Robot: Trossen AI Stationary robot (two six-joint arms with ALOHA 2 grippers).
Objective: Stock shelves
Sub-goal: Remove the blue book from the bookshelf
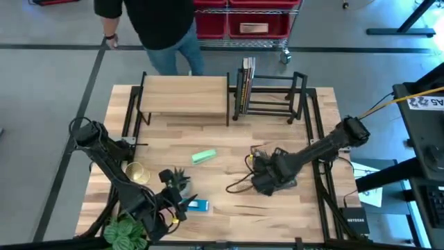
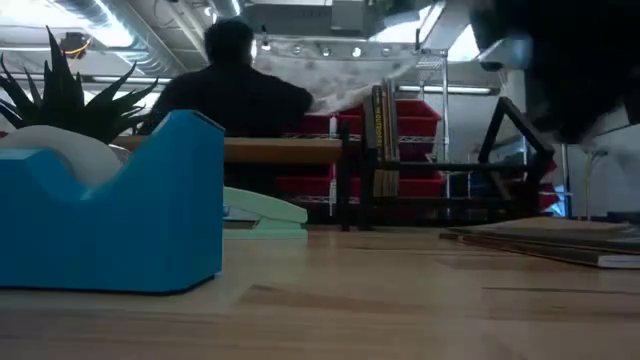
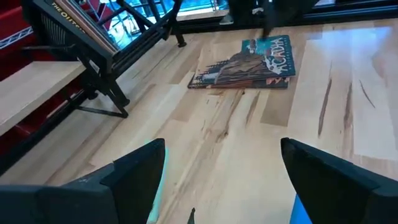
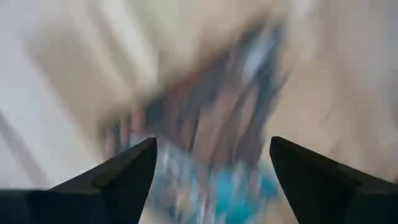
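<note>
At the table's far edge we see the wood-topped shelf (image 1: 184, 94) and, just to its right, the black book rack (image 1: 270, 94) with a few books (image 1: 247, 75) upright at its left end. Nearer, right of centre, a book (image 3: 249, 64) lies flat on the table (image 1: 222, 177); our right gripper (image 4: 211, 163) hangs over it, fingers spread wide, gripping nothing. Our left gripper (image 3: 222, 165) waits near the front left, likewise wide open and empty, by a blue tape dispenser (image 1: 198, 205), with a green stapler (image 1: 204, 157) beyond it. A person (image 1: 158, 28) stands behind the shelf.
</note>
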